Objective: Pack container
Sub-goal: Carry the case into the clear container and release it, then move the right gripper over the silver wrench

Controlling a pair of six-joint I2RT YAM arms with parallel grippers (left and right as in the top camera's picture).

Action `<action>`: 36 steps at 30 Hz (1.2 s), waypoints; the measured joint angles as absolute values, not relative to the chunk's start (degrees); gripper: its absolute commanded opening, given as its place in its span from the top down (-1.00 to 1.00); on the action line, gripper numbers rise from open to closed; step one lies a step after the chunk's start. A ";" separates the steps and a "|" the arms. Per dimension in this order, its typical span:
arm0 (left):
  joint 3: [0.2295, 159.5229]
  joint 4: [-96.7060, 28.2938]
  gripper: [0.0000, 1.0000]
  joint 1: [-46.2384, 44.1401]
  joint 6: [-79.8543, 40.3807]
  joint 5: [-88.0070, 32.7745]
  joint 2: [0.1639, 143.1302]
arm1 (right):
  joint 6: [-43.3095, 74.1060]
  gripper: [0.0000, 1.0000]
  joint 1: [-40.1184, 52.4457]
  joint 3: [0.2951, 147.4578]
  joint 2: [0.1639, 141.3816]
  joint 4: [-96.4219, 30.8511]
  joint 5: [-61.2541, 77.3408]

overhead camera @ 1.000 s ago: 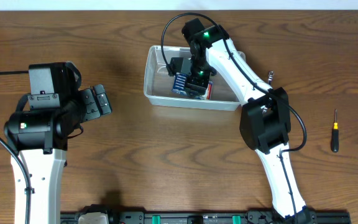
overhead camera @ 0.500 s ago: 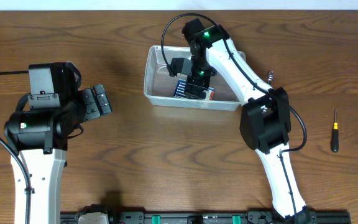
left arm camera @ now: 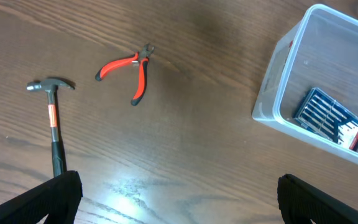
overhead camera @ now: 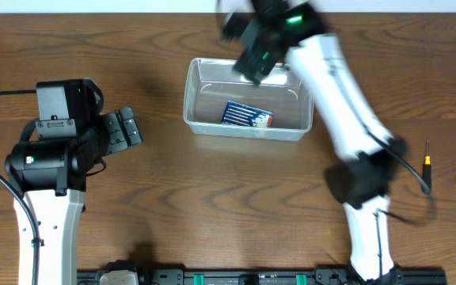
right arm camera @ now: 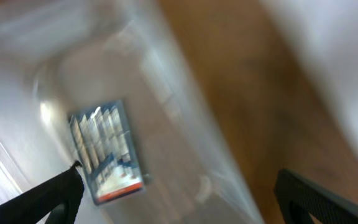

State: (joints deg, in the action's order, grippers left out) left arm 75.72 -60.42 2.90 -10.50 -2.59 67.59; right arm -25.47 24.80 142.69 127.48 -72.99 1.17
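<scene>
The clear plastic container (overhead camera: pixel 189 95) stands at the table's far middle. A blue pack of small tools (overhead camera: pixel 248 115) lies flat on its floor. My right gripper (overhead camera: pixel 250 41) is blurred, open and empty, above the container's far rim. In the right wrist view (right arm camera: pixel 179 196) its fingers are wide apart, with the pack (right arm camera: pixel 107 149) and the container wall (right arm camera: pixel 185 106) below. My left gripper (overhead camera: pixel 125 131) is open and empty, left of the container. The left wrist view (left arm camera: pixel 179 199) shows the container (left arm camera: pixel 265 106) and pack (left arm camera: pixel 331 118) at upper right.
Red-handled pliers (left arm camera: pixel 129 71) and a hammer (left arm camera: pixel 53 118) lie on the wood in the left wrist view. A black and yellow screwdriver (overhead camera: pixel 427 162) lies at the far right, beside the right arm.
My right gripper let go of the blue pack, which now lies in the container, and rose fast toward the far edge. The left arm has not moved.
</scene>
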 measured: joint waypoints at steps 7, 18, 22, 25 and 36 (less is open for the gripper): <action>75.72 -60.42 -0.97 2.90 -10.50 -2.59 67.59 | 8.36 -0.98 8.38 146.61 113.01 -83.77 -8.32; 75.72 -60.40 -0.97 2.90 -10.50 -2.59 67.59 | 25.93 -0.98 -0.91 124.86 117.84 -83.66 -6.59; 75.72 -60.40 -0.97 2.90 -10.50 -2.59 67.59 | 28.10 -0.98 -0.69 116.11 118.13 -79.29 -5.39; 75.72 -60.42 -0.97 2.90 -10.50 -2.59 67.59 | 29.30 -0.99 -0.36 111.37 118.13 -75.79 -4.93; 75.72 -60.42 -0.97 2.90 -10.50 -2.59 67.59 | 31.48 -0.99 2.09 96.79 118.13 -62.81 -4.49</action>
